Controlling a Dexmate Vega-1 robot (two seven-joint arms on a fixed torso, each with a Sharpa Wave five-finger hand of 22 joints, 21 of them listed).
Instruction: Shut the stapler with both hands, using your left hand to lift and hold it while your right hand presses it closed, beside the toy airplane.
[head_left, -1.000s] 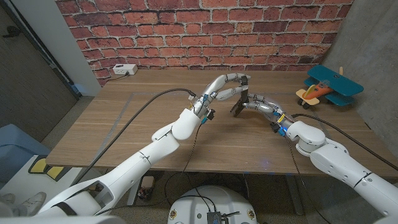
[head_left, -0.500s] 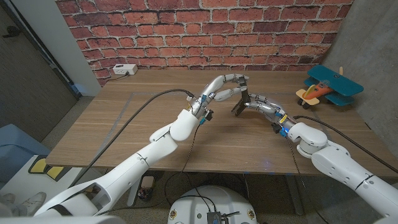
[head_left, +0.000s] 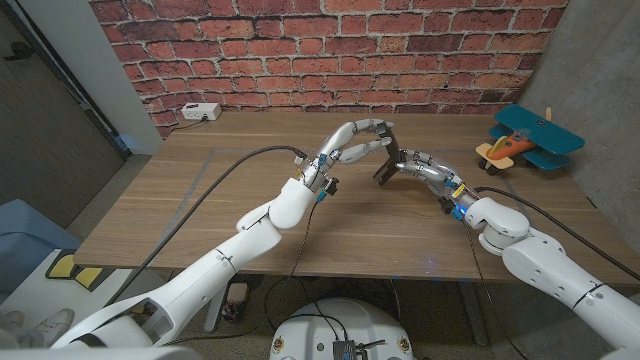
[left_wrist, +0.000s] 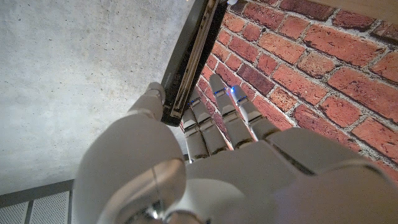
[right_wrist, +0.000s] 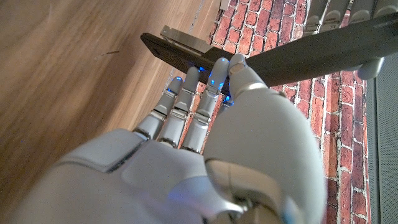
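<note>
Just above the middle of the head view, the black stapler (head_left: 386, 160) is held up off the wooden surface (head_left: 200, 200), still sprung open in a V. The left robot hand (head_left: 355, 143) grips the upper arm of the stapler from the picture's left, thumb and fingers clamped along it, as the left wrist view confirms. The right robot hand (head_left: 418, 165) comes in from the picture's right, its fingertips touching the lower arm; in the right wrist view its fingers (right_wrist: 186, 93) lie against that leg, though whether they grip it or merely press I cannot tell. The stapler's long axis runs roughly upright and slightly tilted, with the hinge end toward the right robot hand's fingers. The closing move, in my judgement, calls for the right robot hand to push its leg toward the left one. The toy airplane (head_left: 525, 140) sits well apart at the right edge of the frame.
</note>
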